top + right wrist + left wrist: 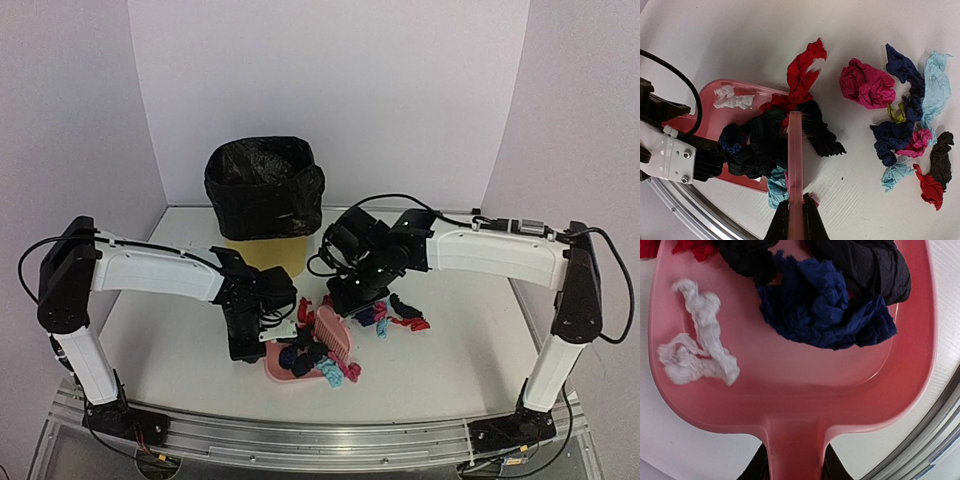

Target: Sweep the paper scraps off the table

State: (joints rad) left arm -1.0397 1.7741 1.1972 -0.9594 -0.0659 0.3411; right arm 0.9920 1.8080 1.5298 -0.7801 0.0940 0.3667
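Observation:
My left gripper point(250, 338) is shut on the handle of the pink dustpan point(278, 372), which lies flat on the table point(170, 340). In the left wrist view point(794, 462) the dustpan point(790, 385) holds a white scrap point(697, 347), navy scrap point(825, 315) and black scrap point(865, 270). My right gripper point(352, 296) is shut on the pink hand brush point(335, 335). In the right wrist view point(796, 220) the brush point(796, 155) stands edge-on at the dustpan mouth against black scraps point(760, 145). Loose paper scraps point(910, 135) lie to the right, with a magenta one point(865, 85) and a red one point(802, 75).
A yellow bin lined with a black bag point(265, 195) stands behind the dustpan. The aluminium rail point(320, 435) runs along the front edge, close to the dustpan. White walls surround the table. More scraps point(400, 315) lie under the right arm.

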